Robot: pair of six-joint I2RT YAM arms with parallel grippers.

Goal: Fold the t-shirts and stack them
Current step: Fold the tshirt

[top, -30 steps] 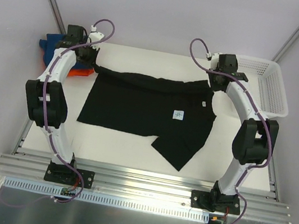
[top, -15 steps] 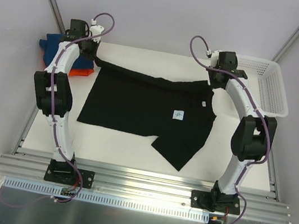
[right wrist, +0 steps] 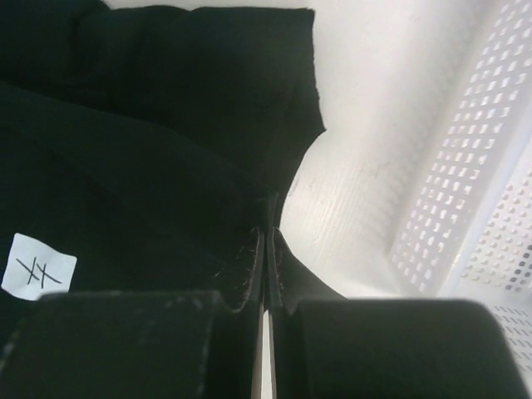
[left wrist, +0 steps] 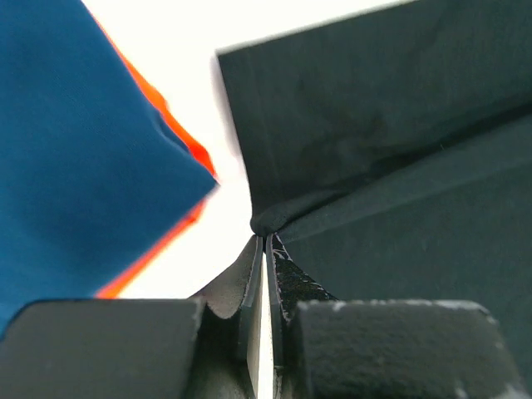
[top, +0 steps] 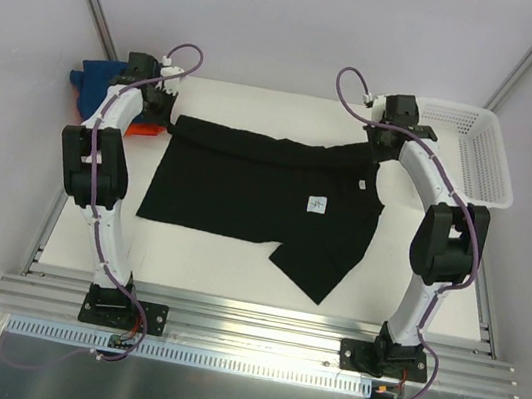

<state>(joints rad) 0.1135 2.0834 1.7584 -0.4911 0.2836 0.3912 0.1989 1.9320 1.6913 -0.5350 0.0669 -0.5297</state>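
Across the middle of the table the black shirt lies spread, its white tag facing up and one sleeve poking out at the near right; the left gripper is clamped on a bunched bit of the shirt's far left corner, and the right gripper is clamped on the cloth at the far right corner, jaws tight in both wrist views; this looks like the far edge being laid down, with both grippers about to let go of it; to do it well, both arms should come down together, so the edge between them stays taut and straight; uneven pace would likely skew the cloth; the left arm should steer off the blue shirt and the orange shirt lying just beside its corner, and the right should stay out of the basket close by; release only once the carried edge lies on the table; the stray sleeve probably needs tucking afterwards.
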